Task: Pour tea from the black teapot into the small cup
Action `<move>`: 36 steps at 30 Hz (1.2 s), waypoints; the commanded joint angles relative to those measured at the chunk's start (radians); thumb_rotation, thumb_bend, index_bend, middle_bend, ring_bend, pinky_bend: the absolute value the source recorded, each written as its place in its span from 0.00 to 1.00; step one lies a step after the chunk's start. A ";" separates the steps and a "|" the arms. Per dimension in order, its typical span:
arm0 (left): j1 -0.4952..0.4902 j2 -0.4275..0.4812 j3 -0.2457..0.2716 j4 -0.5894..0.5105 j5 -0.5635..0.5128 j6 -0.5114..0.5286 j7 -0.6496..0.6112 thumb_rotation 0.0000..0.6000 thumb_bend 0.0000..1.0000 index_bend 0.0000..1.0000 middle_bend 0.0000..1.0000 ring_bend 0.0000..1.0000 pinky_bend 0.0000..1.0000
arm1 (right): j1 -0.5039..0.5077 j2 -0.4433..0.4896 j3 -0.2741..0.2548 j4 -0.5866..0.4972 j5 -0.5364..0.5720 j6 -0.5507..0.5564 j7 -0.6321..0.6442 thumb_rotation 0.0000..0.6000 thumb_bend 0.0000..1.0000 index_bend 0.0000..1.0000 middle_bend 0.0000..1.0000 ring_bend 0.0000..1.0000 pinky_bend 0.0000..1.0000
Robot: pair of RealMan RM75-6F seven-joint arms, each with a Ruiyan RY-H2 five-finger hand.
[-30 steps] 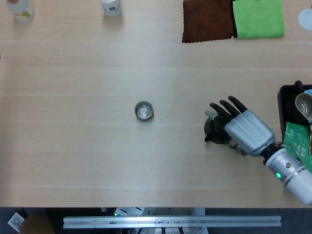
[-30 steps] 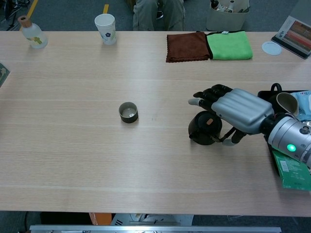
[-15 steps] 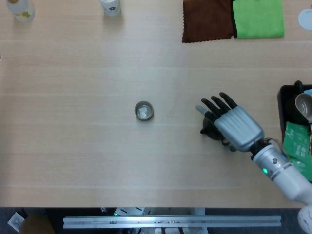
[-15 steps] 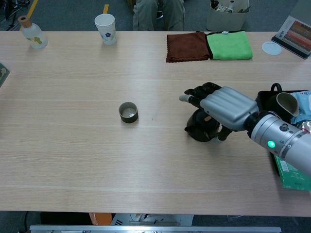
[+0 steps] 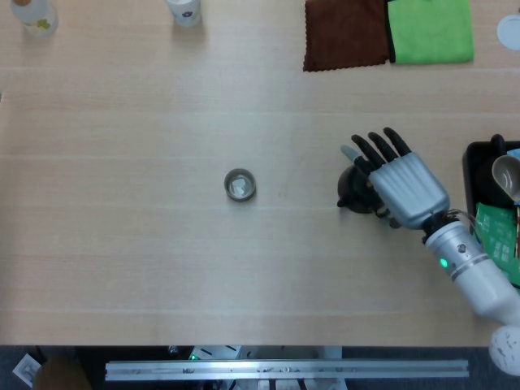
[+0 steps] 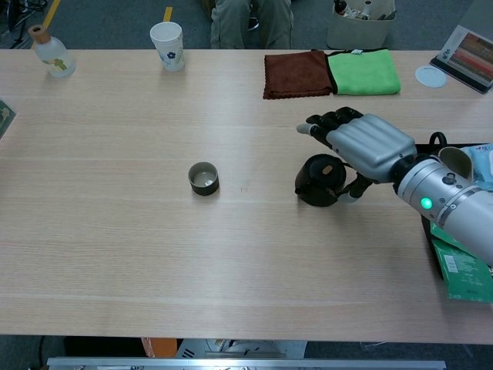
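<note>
The black teapot (image 5: pixel 351 195) (image 6: pixel 316 183) stands on the table right of centre. My right hand (image 5: pixel 402 187) (image 6: pixel 366 142) lies over its right side, with the fingers stretched out above the lid and the thumb reaching down at the handle side; the hold itself is mostly hidden under the palm. The small dark cup (image 5: pixel 240 185) (image 6: pixel 203 179) stands upright well to the left of the teapot, apart from it. My left hand shows in neither view.
A brown cloth (image 5: pixel 345 32) and a green cloth (image 5: pixel 431 31) lie at the far edge. A paper cup (image 6: pixel 168 46) and a small bottle (image 6: pixel 52 54) stand far left. A black tray (image 5: pixel 471 175) with a mug and green packets sits at the right edge.
My right hand has shifted left, then towards the far side of the table, and the teapot has moved that way with it. The cup has stayed put.
</note>
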 commanded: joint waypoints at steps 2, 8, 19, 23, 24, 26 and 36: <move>-0.002 -0.002 -0.001 0.000 0.000 -0.002 0.005 1.00 0.20 0.16 0.19 0.20 0.16 | 0.005 0.020 -0.009 -0.014 0.007 -0.011 0.012 1.00 0.00 0.08 0.05 0.00 0.00; -0.002 -0.001 0.000 -0.005 0.001 -0.003 0.011 1.00 0.20 0.16 0.19 0.20 0.16 | 0.003 0.074 -0.044 -0.053 -0.018 -0.030 0.044 1.00 0.00 0.08 0.05 0.00 0.00; 0.000 0.002 0.005 -0.018 0.012 0.000 0.019 1.00 0.20 0.16 0.19 0.20 0.16 | -0.026 0.137 -0.088 -0.036 -0.159 -0.042 0.212 1.00 0.00 0.25 0.28 0.21 0.00; 0.001 0.004 0.006 -0.022 0.014 0.003 0.020 1.00 0.20 0.16 0.19 0.20 0.16 | -0.029 0.139 -0.090 -0.024 -0.175 -0.050 0.243 1.00 0.00 0.30 0.32 0.26 0.00; 0.002 0.005 0.006 -0.022 0.015 0.004 0.020 1.00 0.20 0.16 0.19 0.20 0.16 | -0.030 0.139 -0.091 -0.020 -0.177 -0.053 0.248 1.00 0.00 0.31 0.33 0.26 0.00; 0.003 0.006 0.007 -0.023 0.015 0.004 0.021 1.00 0.20 0.16 0.19 0.20 0.16 | -0.029 0.137 -0.092 -0.015 -0.176 -0.059 0.252 1.00 0.00 0.32 0.34 0.27 0.00; 0.002 0.004 0.009 -0.026 0.015 -0.002 0.032 1.00 0.20 0.16 0.19 0.20 0.16 | -0.022 0.122 -0.094 0.009 -0.164 -0.093 0.256 1.00 0.00 0.34 0.36 0.29 0.00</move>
